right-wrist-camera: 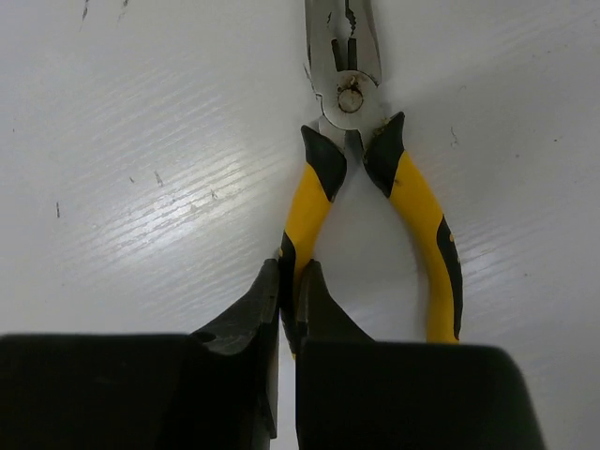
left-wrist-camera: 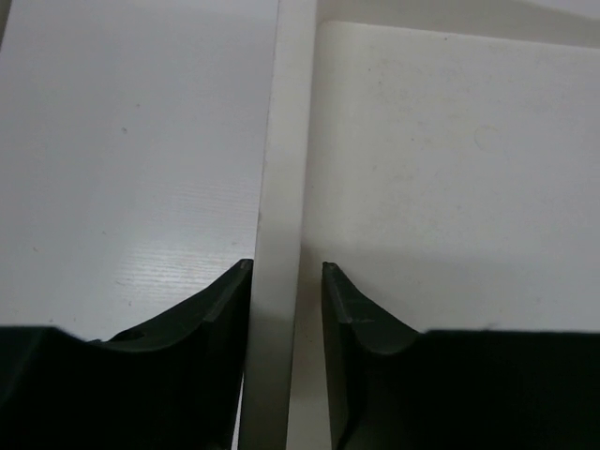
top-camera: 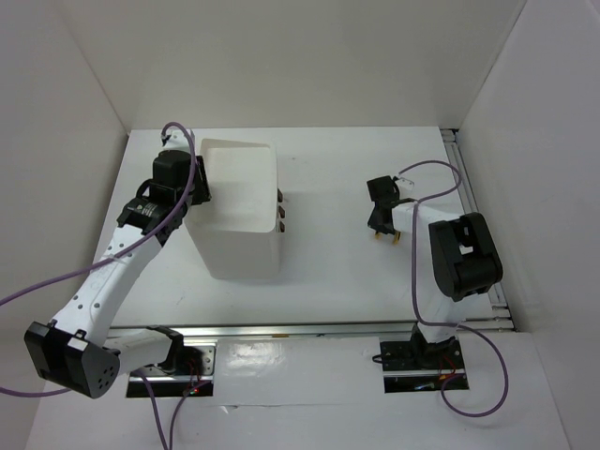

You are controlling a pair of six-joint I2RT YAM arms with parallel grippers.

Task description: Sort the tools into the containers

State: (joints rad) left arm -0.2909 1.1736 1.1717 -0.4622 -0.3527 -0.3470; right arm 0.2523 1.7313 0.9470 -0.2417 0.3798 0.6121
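Observation:
The containers are one tall white box [top-camera: 239, 234] with an open top bin and dark drawer handles [top-camera: 280, 213] on its right side. My left gripper [top-camera: 195, 187] straddles the box's left wall. In the left wrist view the wall rim [left-wrist-camera: 281, 187] runs between the jaws of the left gripper [left-wrist-camera: 287, 267]: one finger touches it and the other stands a small gap off. Yellow-handled pliers [right-wrist-camera: 412, 202] lie at the right of the table, also seen in the top view [top-camera: 395, 238]. My right gripper [right-wrist-camera: 289, 272] is shut on their left handle. No other tools show.
White enclosure walls surround the table on the left, back and right. A metal rail [top-camera: 483, 234] runs along the right edge and another [top-camera: 300, 330] along the near edge, by the arm bases. Cables loop from both arms.

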